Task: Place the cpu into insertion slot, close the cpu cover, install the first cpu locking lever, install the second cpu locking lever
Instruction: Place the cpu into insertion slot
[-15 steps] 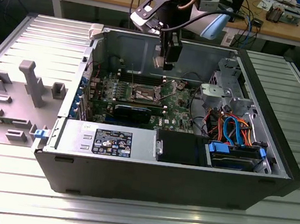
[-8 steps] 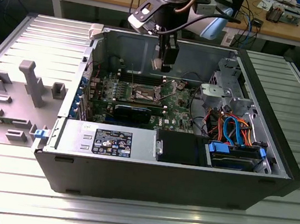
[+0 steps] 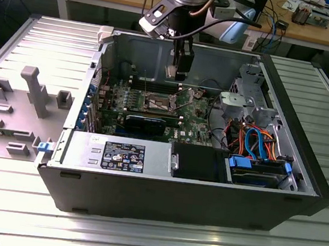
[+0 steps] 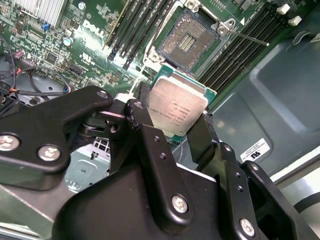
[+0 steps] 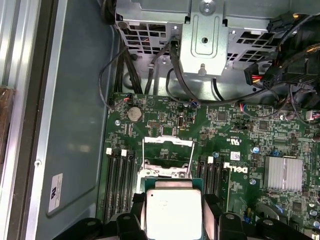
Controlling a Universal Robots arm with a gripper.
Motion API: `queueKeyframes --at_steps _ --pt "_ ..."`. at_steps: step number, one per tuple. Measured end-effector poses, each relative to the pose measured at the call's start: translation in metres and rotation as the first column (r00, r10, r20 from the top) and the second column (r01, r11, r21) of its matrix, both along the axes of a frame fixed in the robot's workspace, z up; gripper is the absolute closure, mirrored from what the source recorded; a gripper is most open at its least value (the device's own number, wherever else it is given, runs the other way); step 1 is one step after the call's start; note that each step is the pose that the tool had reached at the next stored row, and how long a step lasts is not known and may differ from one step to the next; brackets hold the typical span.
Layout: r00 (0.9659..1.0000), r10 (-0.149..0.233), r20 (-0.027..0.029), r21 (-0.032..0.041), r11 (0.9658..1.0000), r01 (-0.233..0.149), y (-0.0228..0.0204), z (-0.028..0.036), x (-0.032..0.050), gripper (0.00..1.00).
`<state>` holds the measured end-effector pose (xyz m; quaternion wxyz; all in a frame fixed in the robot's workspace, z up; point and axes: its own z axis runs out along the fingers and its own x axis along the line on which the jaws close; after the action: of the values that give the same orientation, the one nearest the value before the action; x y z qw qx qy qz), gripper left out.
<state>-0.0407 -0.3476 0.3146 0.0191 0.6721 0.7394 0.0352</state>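
Observation:
My gripper (image 3: pixel 179 69) hangs inside the open computer case, above the green motherboard (image 3: pixel 196 122). It is shut on the cpu (image 4: pixel 177 106), a flat silver square with a thin green rim, held by its edges between two black fingers (image 4: pixel 202 136). The cpu (image 5: pixel 172 216) hovers a short way above the board, beside the insertion slot (image 4: pixel 189 42), whose dark pin field lies bare. In the first wrist view the cpu cover (image 5: pixel 168 142) stands raised as a silver frame just beyond the chip. A thin locking lever (image 4: pixel 250 37) sticks out, unlatched.
Black memory slots (image 5: pixel 120 185) flank the socket on both sides. A silver heat sink (image 5: pixel 283 173), a metal drive cage (image 5: pixel 204 45) and bundled cables (image 3: pixel 253 141) crowd the case. A long black card (image 3: pixel 145 123) lies in front. A grey parts tray (image 3: pixel 14 109) sits at the exterior view's left.

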Motion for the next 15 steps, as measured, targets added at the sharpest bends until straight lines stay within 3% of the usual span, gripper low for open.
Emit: queueKeyframes --at_steps 15 --pt "1.0000 0.000 0.0001 0.0001 1.0000 0.000 0.0000 -0.0042 -0.0025 0.46"
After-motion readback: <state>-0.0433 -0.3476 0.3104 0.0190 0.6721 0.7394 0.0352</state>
